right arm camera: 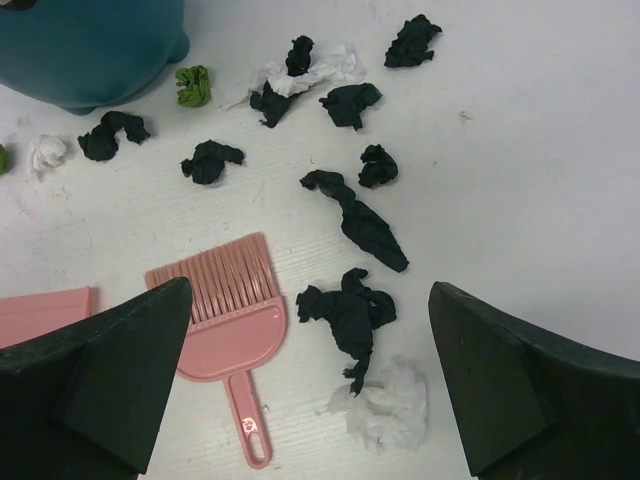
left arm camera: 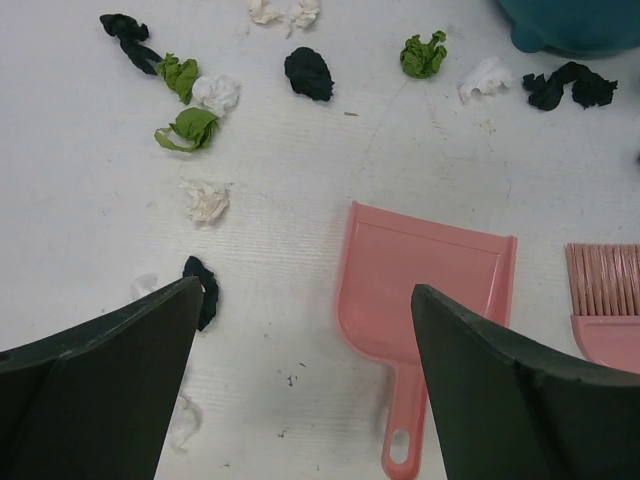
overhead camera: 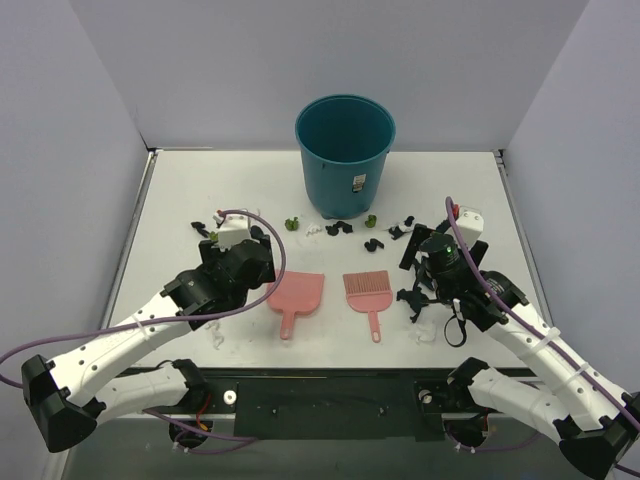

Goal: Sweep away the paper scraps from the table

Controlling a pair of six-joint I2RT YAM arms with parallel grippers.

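Note:
Many small black, green and white paper scraps [overhead camera: 340,228] lie in a band across the middle of the white table [overhead camera: 200,190]. A pink dustpan [overhead camera: 293,297] and a pink brush [overhead camera: 367,292] lie side by side near the front. My left gripper [overhead camera: 255,262] is open and empty above the table just left of the dustpan [left arm camera: 425,290]. My right gripper [overhead camera: 432,275] is open and empty, right of the brush [right arm camera: 225,310]. A black scrap [right arm camera: 345,315] and a white scrap [right arm camera: 390,405] lie on the table below its jaws.
A teal bin [overhead camera: 344,150] stands upright at the back centre. Grey walls close the left, back and right sides. More scraps, such as a black scrap [left arm camera: 307,72] and a green scrap [left arm camera: 423,54], lie ahead of the left gripper [left arm camera: 308,300].

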